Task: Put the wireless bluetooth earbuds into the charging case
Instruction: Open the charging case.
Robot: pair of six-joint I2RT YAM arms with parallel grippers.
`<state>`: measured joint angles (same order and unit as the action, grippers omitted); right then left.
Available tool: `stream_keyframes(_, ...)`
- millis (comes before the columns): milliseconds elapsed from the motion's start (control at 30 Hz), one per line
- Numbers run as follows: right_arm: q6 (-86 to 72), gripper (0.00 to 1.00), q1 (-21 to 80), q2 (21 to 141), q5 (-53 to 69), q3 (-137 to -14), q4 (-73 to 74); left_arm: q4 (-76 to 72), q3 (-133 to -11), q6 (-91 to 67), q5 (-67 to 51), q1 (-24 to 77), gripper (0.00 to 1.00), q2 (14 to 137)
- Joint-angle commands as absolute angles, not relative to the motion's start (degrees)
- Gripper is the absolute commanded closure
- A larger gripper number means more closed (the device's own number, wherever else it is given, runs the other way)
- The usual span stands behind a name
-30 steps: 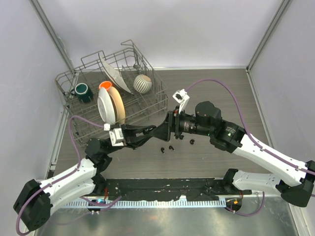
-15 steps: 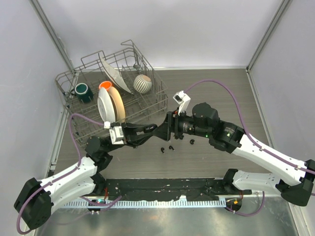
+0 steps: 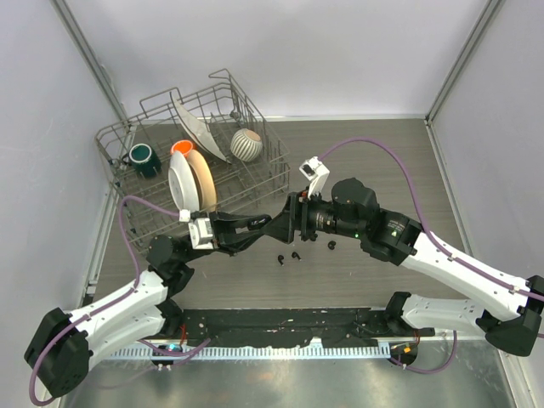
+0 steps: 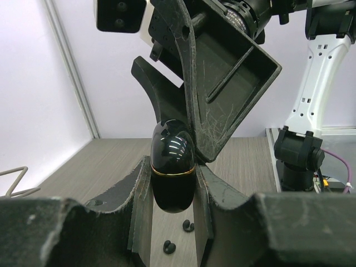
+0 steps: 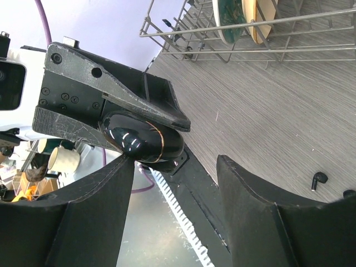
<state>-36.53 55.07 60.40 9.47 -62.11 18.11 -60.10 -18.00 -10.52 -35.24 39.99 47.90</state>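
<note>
Over the grey wooden bench (image 3: 382, 161), our left jaws clench the glossy black pebble-shaped charging case (image 4: 173, 161). Our right jaws, released, just narrowed a little beside its top. The tiny black stemmed earbuds (image 3: 295, 255) wait below, so we think opening comes next.

The left arm (image 3: 127, 310) is reaching from its base forward and to the right, with its forearm stretching low toward the centre. The left tool (image 3: 274, 223) is pinching the charging case (image 4: 173, 175) between both fingers, jaws drawn close around it. The right arm (image 3: 450, 263) is bending in from the right, its wrist lying level and pointing left. The right tool (image 3: 294, 223) is facing the left one tip to tip, jaws standing wide apart, with one finger (image 4: 222, 83) lying against the case's upper end.
</note>
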Motion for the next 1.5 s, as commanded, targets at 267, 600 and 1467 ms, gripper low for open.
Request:
stream_keyframes(267, -40.25, 0.34, 53.09, 62.23, 7.56, -63.99, 10.99, -61.79, -20.04, -10.81, -42.89, 40.78, 1.00, 48.08)
stream_keyframes(600, -43.24, 0.34, 51.07, 62.23, 10.63, -62.67, 8.18, -59.68, -20.48, -9.67, -43.77, 40.78, 1.00, 47.73)
stream_keyframes(1467, -45.44, 0.34, 50.36, 62.05, 13.80, -61.00, 4.75, -57.92, -19.43, -8.53, -40.35, 40.78, 1.00, 46.85)
